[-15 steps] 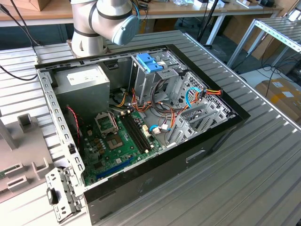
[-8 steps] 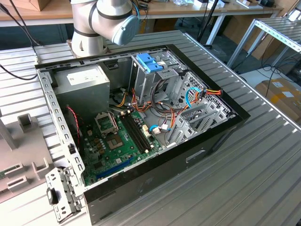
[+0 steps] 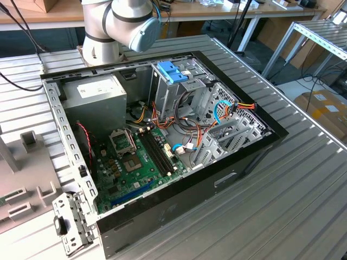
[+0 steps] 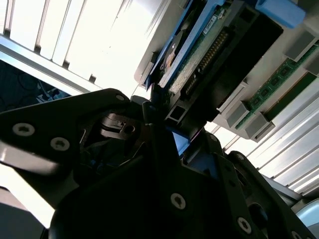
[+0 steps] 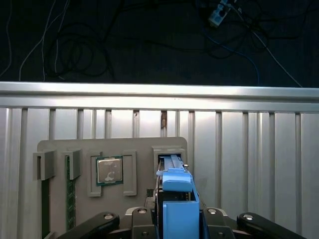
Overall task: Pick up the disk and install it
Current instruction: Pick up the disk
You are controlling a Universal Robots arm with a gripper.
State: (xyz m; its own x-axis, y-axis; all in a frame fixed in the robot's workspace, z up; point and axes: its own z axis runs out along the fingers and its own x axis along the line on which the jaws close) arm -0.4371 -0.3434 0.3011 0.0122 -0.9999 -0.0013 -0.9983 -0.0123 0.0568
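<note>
Blue-railed dark silvery flat disk (image 5: 177, 181): upright in slot of grey plastic fixture plate (image 5: 60, 147) | black gripper (image 4: 167, 119) straddles it, closed on it | advice: hold rails squarely, draw straight out, no tilt.

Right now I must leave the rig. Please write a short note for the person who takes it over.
Gripper: straddles the disk at its blue end; shut on it.
Disk: stands on edge, apparently seated in a slot of the grey holder, beside the CPU.
Case: open on the table, seen in the exterior view.
Done: Gripper is at the disk.
Left: disk not yet out of the holder, and not yet in the case.
</note>
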